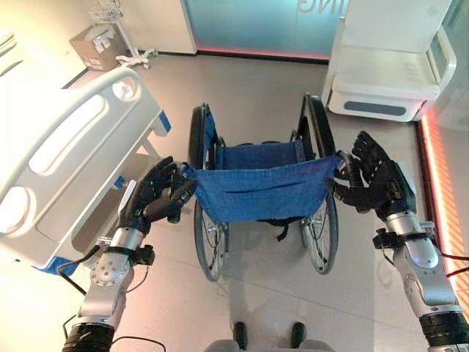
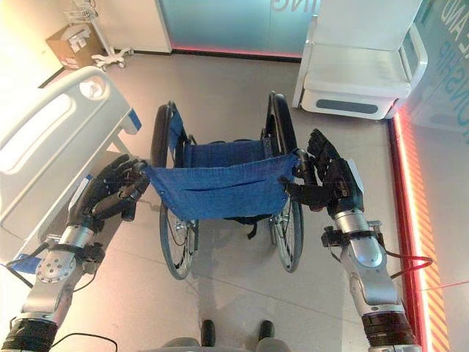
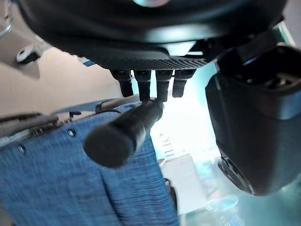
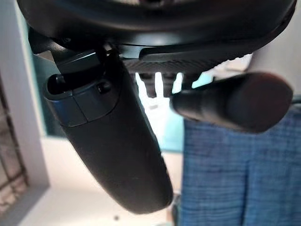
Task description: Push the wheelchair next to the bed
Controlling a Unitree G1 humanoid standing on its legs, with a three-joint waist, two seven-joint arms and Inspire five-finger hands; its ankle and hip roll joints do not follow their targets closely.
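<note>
One wheelchair (image 1: 260, 192) sat btwn hands; left robot hand (image 1: 156, 194) & right robot hand (image 1: 375, 177) each open at its push handle; one bed (image 1: 66, 161) at 10 o'clock.

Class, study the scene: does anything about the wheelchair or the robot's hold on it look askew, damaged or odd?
Nothing stands out. The wheelchair stands upright on both wheels, its blue backrest intact. The left hand and right hand are each at a push handle. The bed lies to the robot's left.
</note>
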